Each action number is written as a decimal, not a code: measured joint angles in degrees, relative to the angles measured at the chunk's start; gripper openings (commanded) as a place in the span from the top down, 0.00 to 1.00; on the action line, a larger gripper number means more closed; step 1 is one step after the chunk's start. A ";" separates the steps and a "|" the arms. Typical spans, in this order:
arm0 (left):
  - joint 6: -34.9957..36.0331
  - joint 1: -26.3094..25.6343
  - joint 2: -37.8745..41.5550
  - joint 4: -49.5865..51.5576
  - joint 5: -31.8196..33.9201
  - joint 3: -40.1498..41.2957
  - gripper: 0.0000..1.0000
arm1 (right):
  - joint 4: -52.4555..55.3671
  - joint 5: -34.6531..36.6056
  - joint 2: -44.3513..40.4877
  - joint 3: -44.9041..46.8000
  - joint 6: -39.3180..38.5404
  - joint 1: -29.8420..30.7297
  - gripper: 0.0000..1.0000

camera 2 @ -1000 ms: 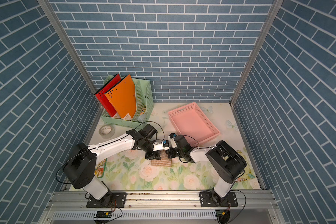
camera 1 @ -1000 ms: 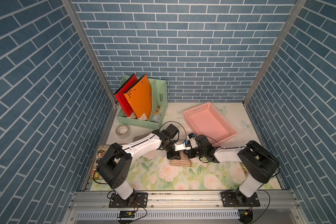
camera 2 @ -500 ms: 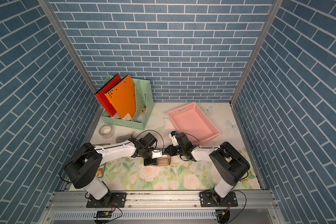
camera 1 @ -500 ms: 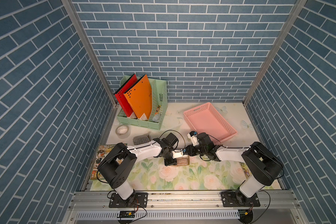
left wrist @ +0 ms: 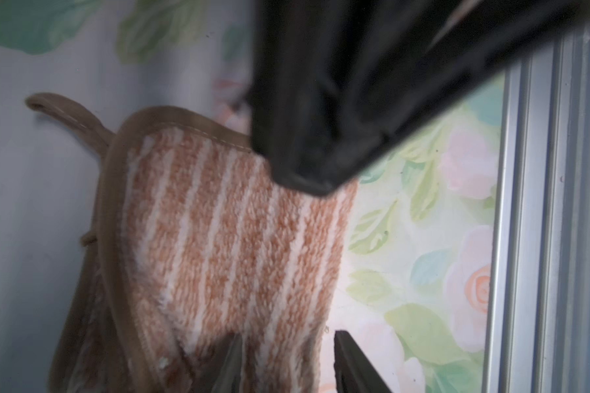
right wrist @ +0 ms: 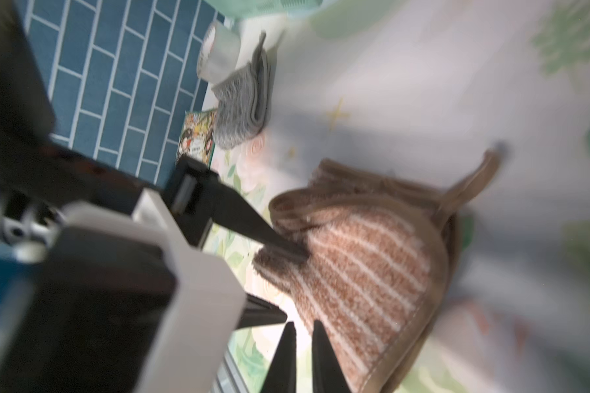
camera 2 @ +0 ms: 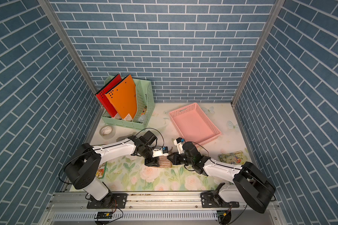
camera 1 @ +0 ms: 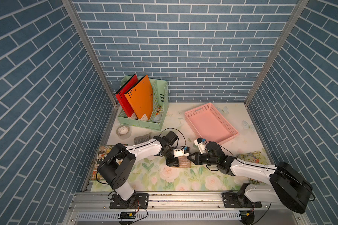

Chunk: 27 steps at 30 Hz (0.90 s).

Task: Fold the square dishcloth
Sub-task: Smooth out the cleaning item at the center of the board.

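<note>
Just in from the front edge of the bench (camera 1: 183, 181), about midway between its side edges, the dishcloth (camera 1: 184, 162) lies as a small thick striped pad, layers stacked, its hanging loop (left wrist: 65, 112) poking out at one corner; I'd call the folding all but done. The left gripper (camera 1: 176, 162) straddles the pad's left end with its jaws apart, one finger (right wrist: 280, 245) lying on the top layer, I reckon to hold the stack flat. The right gripper (camera 1: 189, 157) is over the opposite end, tips nearly together and empty, hovering clear of the upper layer. Farther back, clear of the work, a grey cloth (camera 1: 141, 139) and tape roll (camera 1: 123, 130) sit by the left edge, then the pink basket (camera 1: 198, 108) and green file rack (camera 1: 144, 124) toward the back edge
</note>
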<state>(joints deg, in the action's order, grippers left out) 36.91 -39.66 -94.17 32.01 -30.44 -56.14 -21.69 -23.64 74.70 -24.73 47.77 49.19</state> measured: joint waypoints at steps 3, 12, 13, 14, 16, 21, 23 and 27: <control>0.09 2.16 0.11 2.43 -2.71 -3.72 0.47 | -3.63 -0.83 2.49 0.22 2.10 1.73 0.91; -0.76 5.57 0.94 0.02 -1.44 -4.24 0.49 | -12.31 -2.19 17.79 0.02 4.94 1.92 0.95; -0.87 5.20 0.63 -1.05 -0.33 -3.06 0.49 | -13.40 -2.58 19.45 0.00 5.07 1.92 0.95; -0.96 4.94 0.26 -2.03 0.76 -1.88 0.50 | -14.88 -3.32 20.50 -0.15 5.25 1.84 0.95; -0.92 4.48 -0.92 -4.20 3.93 0.74 0.51 | -15.82 -3.67 21.24 -0.72 5.42 1.81 0.95; -0.42 4.15 -1.88 -10.19 10.71 4.79 0.51 | -12.44 -4.48 18.99 -1.79 5.16 0.52 0.93; -0.37 3.98 -1.51 -12.07 12.26 5.35 0.51 | -10.01 -4.94 17.77 -3.54 4.83 -0.50 0.92; -0.72 4.17 -0.76 -13.66 13.09 5.46 0.50 | -8.37 -6.80 19.08 -9.66 4.33 -2.05 0.93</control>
<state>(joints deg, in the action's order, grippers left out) 36.18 -35.48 -94.94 18.35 -17.34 -50.68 -30.06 -30.44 93.78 -34.39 52.10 47.13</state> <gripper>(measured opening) 0.494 0.077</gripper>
